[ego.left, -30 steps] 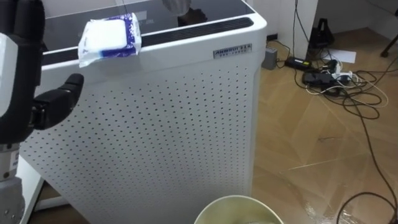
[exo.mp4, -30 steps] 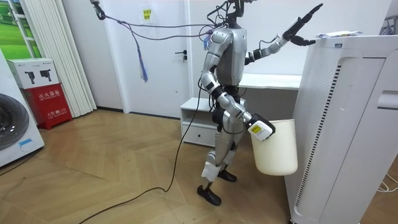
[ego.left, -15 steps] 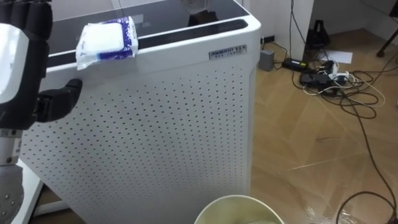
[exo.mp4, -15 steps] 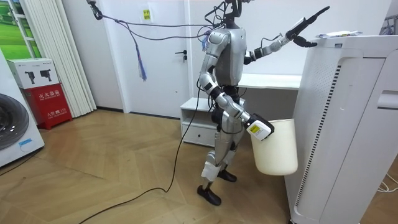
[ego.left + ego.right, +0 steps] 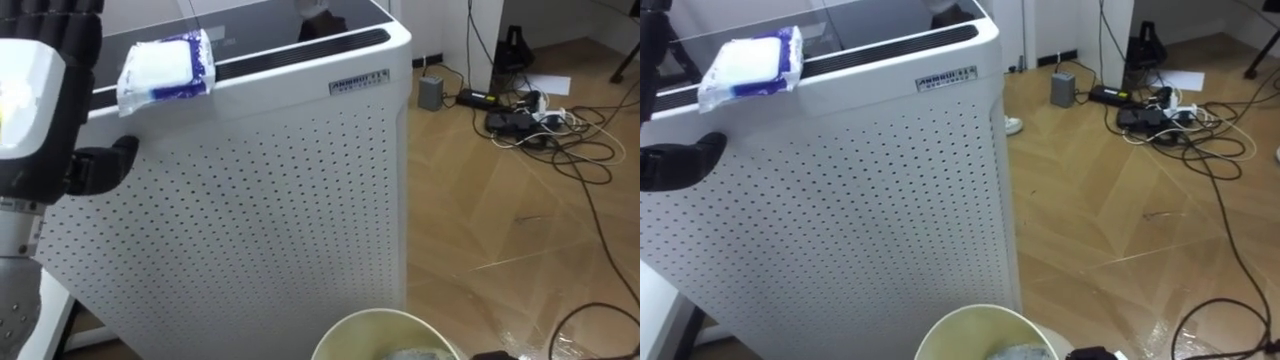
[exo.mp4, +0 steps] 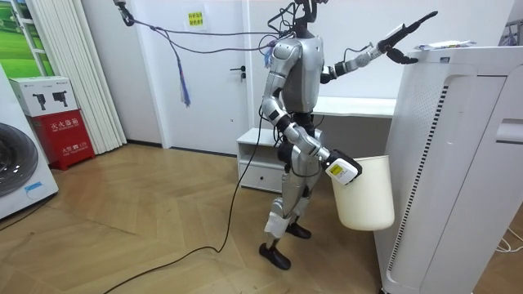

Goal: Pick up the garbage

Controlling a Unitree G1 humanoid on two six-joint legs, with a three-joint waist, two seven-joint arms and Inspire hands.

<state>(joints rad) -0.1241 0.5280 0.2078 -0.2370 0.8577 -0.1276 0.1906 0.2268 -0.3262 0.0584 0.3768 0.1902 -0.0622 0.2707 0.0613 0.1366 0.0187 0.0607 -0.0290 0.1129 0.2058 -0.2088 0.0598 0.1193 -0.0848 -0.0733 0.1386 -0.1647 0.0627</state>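
room view: left hand (image 6: 396, 38), fingers straight, reaches nearer the packet (image 5: 165, 68) atop the purifier (image 5: 260, 200) than 1 s ago; right hand (image 6: 339, 167) at bin (image 6: 364, 200), grip untellable.

White-blue packet (image 5: 165, 68); white dot-perforated cabinet (image 5: 260, 200); cream bin (image 5: 385, 317).

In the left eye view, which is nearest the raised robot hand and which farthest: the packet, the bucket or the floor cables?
1. White packet, atop the white cabinet, beside the left robot hand.
2. Bucket, down at the bottom edge.
3. Cables, on the floor far right.
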